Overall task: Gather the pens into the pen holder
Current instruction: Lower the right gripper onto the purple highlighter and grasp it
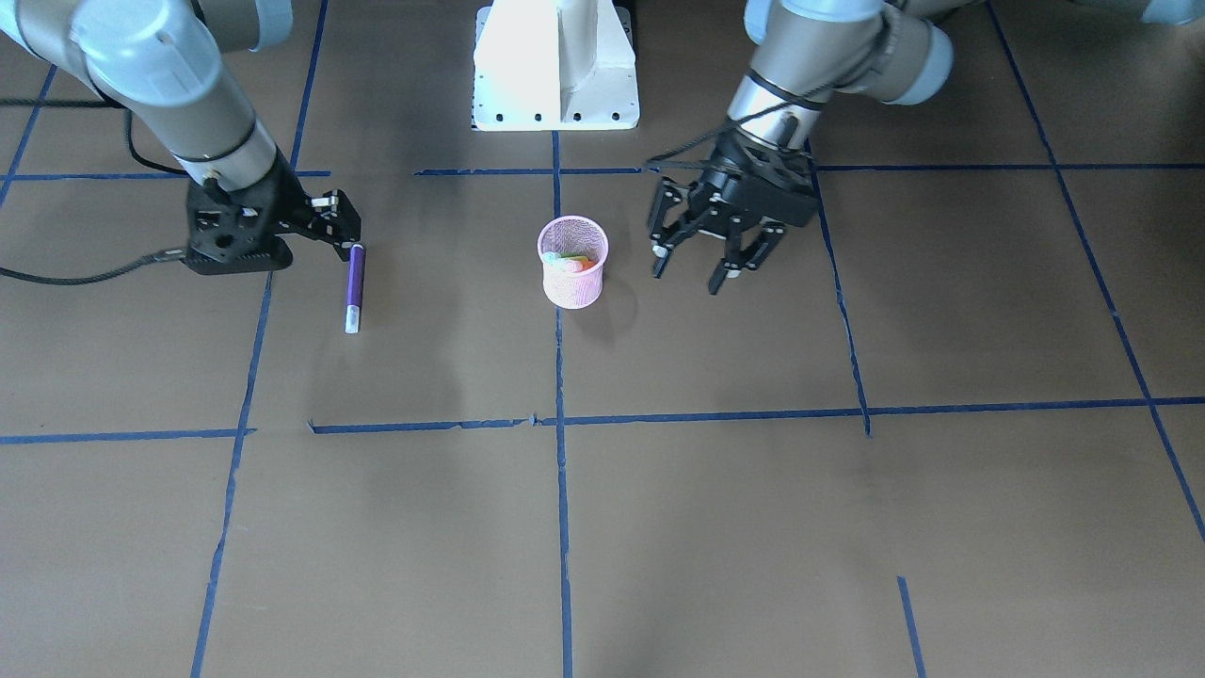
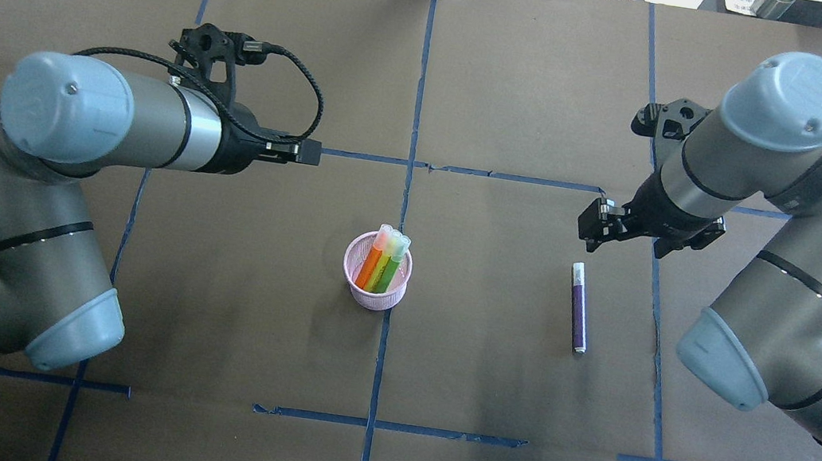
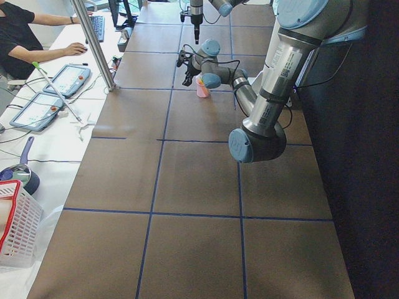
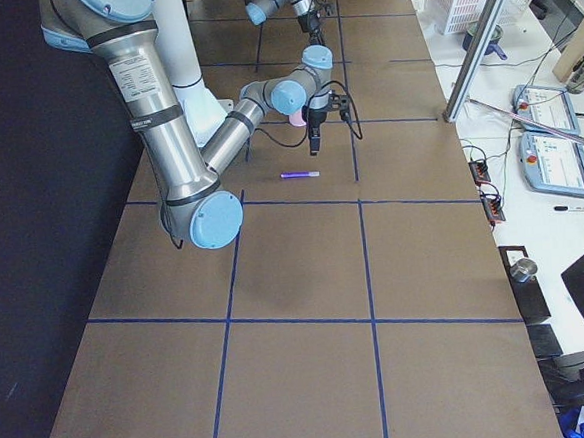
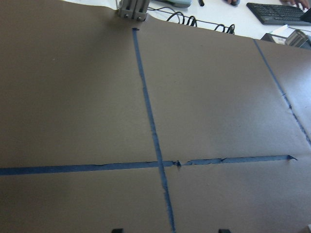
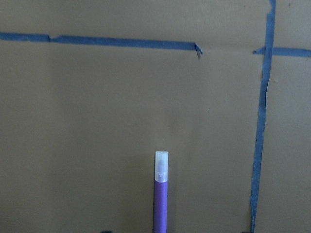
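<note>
The brown paper-covered table (image 2: 545, 80), crossed by blue tape lines (image 2: 421, 87), fills the overhead view. My left arm (image 2: 105, 115) reaches in from the left of that frame and my right arm (image 2: 790, 163) from the right.

My left gripper (image 1: 690, 273) hangs right of centre in the front-facing view, its fingers spread wide with nothing between them. My right gripper (image 2: 648, 233) hovers in the right half of the overhead frame, its fingers also wide apart and empty.

The small round pink wire-mesh pen holder (image 2: 373, 293) stands upright at the middle of the overhead view, on the central tape line, near my left gripper but not touching it. Inside it lean the slim orange pen (image 2: 372, 264) and the bright green pen (image 2: 395, 267), pale ends up.

The slim purple pen (image 2: 578, 310) lies flat on the paper, right of the pen holder and well apart from it. It sits just below my right gripper in the frame, untouched. In my right wrist view its pale cap sits at lower centre.
</note>
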